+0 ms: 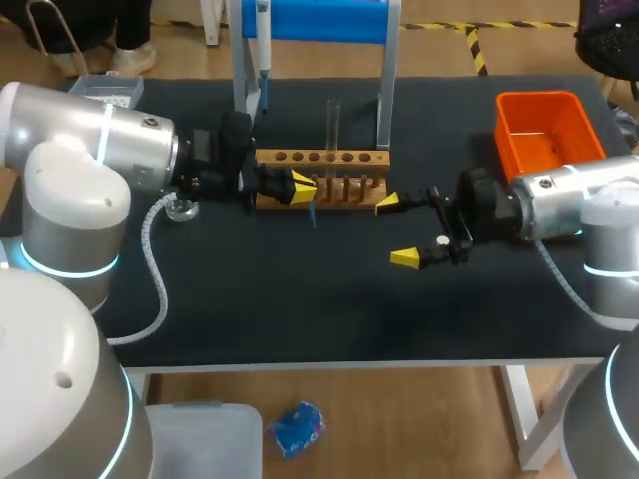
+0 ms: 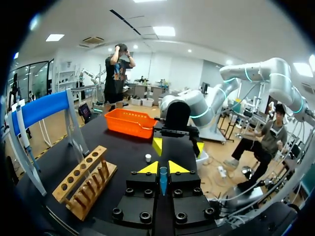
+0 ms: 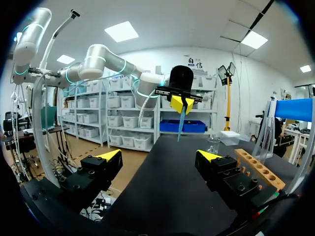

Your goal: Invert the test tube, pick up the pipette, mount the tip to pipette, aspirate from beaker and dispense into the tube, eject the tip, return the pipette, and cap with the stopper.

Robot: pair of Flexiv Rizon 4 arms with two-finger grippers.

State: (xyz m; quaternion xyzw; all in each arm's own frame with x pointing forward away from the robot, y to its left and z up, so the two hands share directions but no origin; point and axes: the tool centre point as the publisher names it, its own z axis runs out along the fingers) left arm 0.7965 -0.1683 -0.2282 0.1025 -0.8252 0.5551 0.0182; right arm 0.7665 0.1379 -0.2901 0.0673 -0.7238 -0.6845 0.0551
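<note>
left wrist view: blue tip [image 2: 163, 183] clamped inside the left claw [image 2: 163, 167].

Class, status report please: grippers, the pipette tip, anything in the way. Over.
Left gripper shut on blue pipette tip, beside wooden rack. Right gripper open, empty. Pipette hangs on stand. Right gripper sits directly ahead of left.

Left claw [image 1: 300, 187] grips a blue pipette tip [image 1: 313, 213] just before the wooden rack [image 1: 321, 158]; right claw [image 1: 396, 231] gapes wide.
</note>
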